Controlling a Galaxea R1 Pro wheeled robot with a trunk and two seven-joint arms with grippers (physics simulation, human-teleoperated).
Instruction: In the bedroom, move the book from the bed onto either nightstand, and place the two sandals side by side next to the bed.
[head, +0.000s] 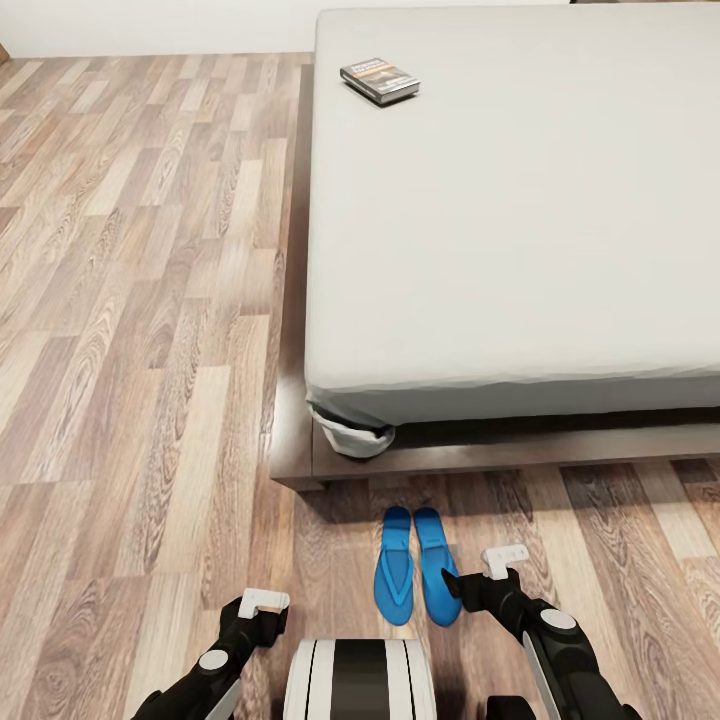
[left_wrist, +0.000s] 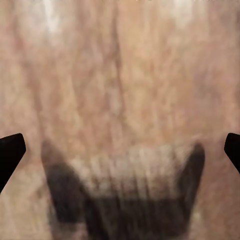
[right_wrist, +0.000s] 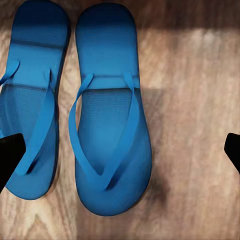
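Two blue sandals (head: 420, 565) lie side by side on the wood floor (head: 130, 350), lower centre of the head view, just in front of the bed (head: 520, 220) frame's near edge. The book (head: 380, 80) rests on the mattress at upper centre, near its left edge. Right end effector (head: 475, 580) hovers just right of the sandals, released, fingers spread. Left end effector (head: 262, 612) at bottom left, released over bare floor.

Book (head: 379, 81) on bed (head: 520, 220); sandals (head: 417, 565) (side by side) on floor (head: 130, 300).
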